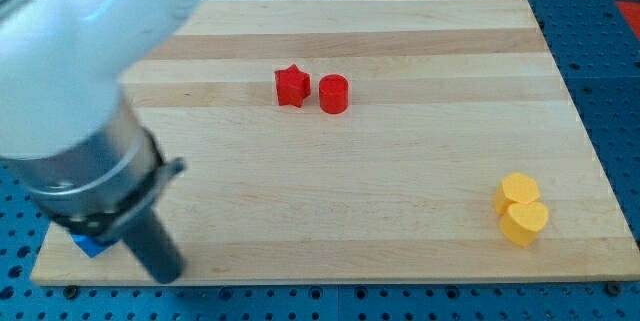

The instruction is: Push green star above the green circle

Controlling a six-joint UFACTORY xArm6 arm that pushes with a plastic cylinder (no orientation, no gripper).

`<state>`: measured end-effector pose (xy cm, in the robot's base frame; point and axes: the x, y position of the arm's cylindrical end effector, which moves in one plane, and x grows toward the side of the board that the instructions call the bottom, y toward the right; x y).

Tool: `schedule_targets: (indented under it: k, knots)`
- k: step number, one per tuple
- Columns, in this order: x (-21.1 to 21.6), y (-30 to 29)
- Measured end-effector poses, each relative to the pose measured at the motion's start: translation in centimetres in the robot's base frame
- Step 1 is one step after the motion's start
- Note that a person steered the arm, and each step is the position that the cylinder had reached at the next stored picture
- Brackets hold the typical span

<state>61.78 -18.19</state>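
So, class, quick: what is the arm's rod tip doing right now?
My tip: holds nothing, near the board's bottom-left corner, beside a blue block, far from the red star.

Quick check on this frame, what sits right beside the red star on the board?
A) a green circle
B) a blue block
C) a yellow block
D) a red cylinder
D: the red star has the red cylinder just to the view's right of it, near the board's top middle; the two yellow blocks sit far off at the view's lower right.
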Motion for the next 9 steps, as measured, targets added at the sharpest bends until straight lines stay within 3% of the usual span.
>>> schedule_targets:
  k: [1,3,9]
  knots:
    - [0.0,-6.4]
    - [-0.7,-12.2]
    - [-9.2,-12.2]
